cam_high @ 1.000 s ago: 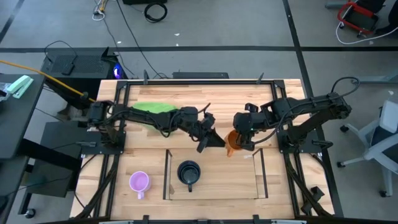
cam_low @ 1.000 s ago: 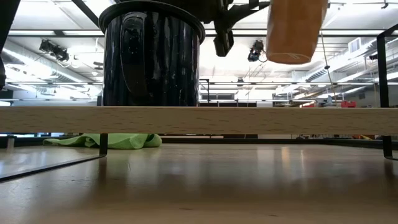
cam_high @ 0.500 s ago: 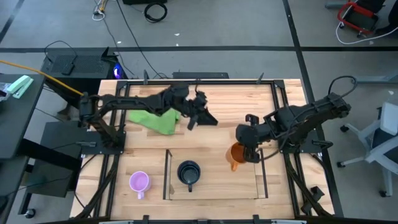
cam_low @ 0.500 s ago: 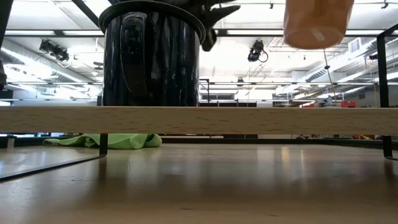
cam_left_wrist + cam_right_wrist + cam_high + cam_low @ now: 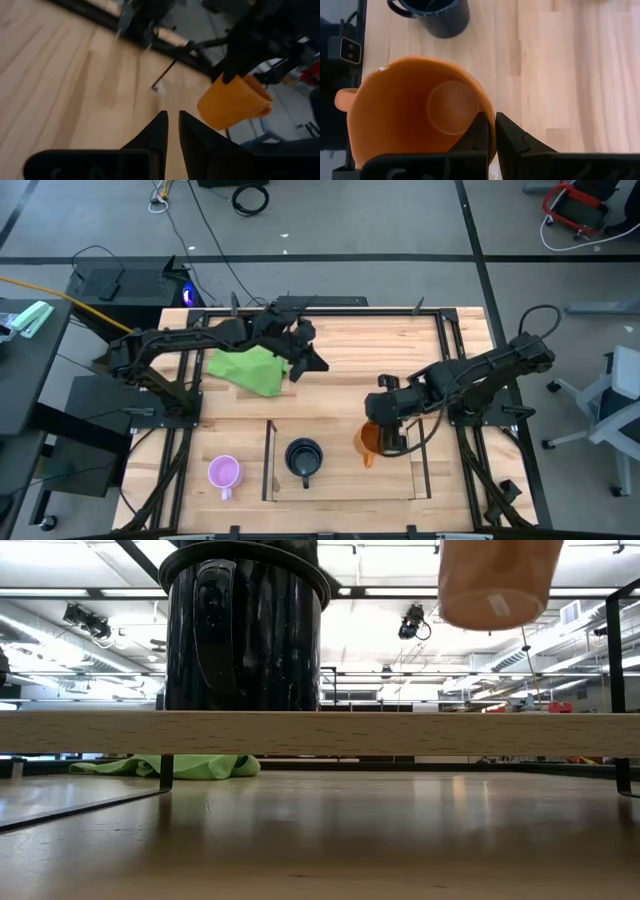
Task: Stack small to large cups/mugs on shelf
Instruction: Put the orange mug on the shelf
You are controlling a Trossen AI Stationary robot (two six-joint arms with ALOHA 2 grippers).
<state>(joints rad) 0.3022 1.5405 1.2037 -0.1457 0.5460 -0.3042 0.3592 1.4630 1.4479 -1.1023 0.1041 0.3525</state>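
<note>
My right gripper [image 5: 385, 430] is shut on the orange mug [image 5: 368, 442] and holds it over the right part of the shelf [image 5: 418, 465]. In the low view the orange mug [image 5: 495, 580] hangs well above the shelf's wooden floor [image 5: 400, 732]. The black mug [image 5: 303, 457] stands on its base on that floor, in the left part. The light purple mug [image 5: 223, 473] stands on the table left of the shelf. My left gripper [image 5: 305, 360] is shut and empty, right of the green cloth [image 5: 250, 368] at the far side. My right gripper pinches the orange mug's rim wall [image 5: 489, 119], on the side opposite the handle [image 5: 345, 97]. One finger [image 5: 479, 131] is inside the mug and one [image 5: 509, 136] is outside. The fingers come from above, pointing down. The mug hangs mouth up, slightly tilted, clear of the shelf floor.
The shelf's open black metal side frames [image 5: 268, 460] stand left and right of its floor. The black mug [image 5: 432, 15] is close beside the orange one. Bare wood lies between the cloth and the shelf, and there is free shelf floor right of the black mug.
My right gripper has carried the orange mug toward the table's near edge and a little left, until it is over the shelf. My left gripper has drawn back from the orange mug toward the far left, until it is right of the green cloth.
</note>
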